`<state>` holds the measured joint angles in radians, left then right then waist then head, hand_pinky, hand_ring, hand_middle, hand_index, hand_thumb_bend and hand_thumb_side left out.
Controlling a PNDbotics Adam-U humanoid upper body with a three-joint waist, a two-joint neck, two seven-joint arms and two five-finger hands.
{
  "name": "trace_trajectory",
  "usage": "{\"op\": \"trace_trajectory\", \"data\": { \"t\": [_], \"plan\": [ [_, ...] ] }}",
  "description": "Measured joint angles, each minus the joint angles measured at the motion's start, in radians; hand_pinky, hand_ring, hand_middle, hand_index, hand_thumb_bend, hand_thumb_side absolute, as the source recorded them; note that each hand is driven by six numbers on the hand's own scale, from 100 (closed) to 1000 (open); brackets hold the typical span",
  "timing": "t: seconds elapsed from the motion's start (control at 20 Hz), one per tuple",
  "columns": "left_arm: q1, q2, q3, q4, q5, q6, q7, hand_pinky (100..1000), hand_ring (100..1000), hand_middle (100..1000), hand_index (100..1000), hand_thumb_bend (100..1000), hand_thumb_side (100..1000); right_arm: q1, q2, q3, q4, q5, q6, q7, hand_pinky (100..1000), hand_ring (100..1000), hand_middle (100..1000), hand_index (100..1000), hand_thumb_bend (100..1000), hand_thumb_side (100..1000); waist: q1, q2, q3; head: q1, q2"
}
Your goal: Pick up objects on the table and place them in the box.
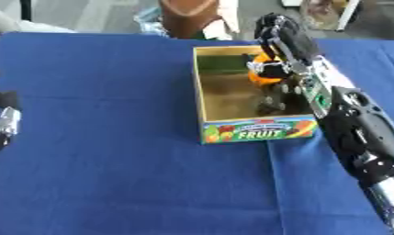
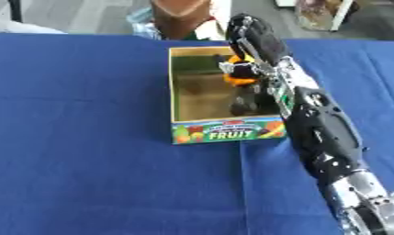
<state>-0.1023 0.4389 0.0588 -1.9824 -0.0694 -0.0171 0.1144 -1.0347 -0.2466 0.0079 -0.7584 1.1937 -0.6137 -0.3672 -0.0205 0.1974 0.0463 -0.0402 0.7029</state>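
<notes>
The right hand [image 1: 276, 55] reaches into the open fruit box [image 1: 232, 112] near the blue table's [image 1: 103, 137] far edge, fingers curled round an orange object [image 1: 260, 75]. A dark item [image 1: 272, 103] lies inside. The left hand [image 1: 3, 121] shows at the left edge; its fingers cannot be made out.

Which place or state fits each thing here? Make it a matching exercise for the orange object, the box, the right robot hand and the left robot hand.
Things:
1. orange object
2. box
3. right robot hand
4. left robot hand

Places or states:
A. at the left edge of the view, holding nothing
B. standing on the blue cloth, FRUIT label on its near side
C. over the box's far right part, curled round something
D. held above the box's inside

Pairs: 1-D, 2-B, 3-C, 4-A
</notes>
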Motion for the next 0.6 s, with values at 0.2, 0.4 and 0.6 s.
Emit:
{"op": "trace_trajectory", "data": {
  "t": [0.2, 0.4, 0.6],
  "plan": [
    [0.005, 0.0, 0.0, 0.0, 0.0, 0.0, 0.0, 574, 503, 435, 716, 206, 100, -0.004, -0.009, 0.016, -0.031, -0.026, -0.019, 0.032, 686, 704, 485, 115, 392, 167, -0.001, -0.004, -0.002, 0.003, 0.0],
    [0.007, 0.0, 0.0, 0.0, 0.0, 0.0, 0.0, 574, 503, 434, 716, 210, 100, -0.011, -0.016, 0.031, -0.068, -0.07, -0.036, 0.058, 687, 701, 485, 114, 391, 150, -0.004, -0.007, -0.003, 0.004, 0.0],
    [0.008, 0.0, 0.0, 0.0, 0.0, 0.0, 0.0, 574, 503, 434, 716, 212, 100, -0.013, -0.023, 0.043, -0.099, -0.118, -0.046, 0.091, 688, 707, 484, 113, 373, 152, -0.004, -0.009, -0.003, 0.006, 0.001]
  ]
}}
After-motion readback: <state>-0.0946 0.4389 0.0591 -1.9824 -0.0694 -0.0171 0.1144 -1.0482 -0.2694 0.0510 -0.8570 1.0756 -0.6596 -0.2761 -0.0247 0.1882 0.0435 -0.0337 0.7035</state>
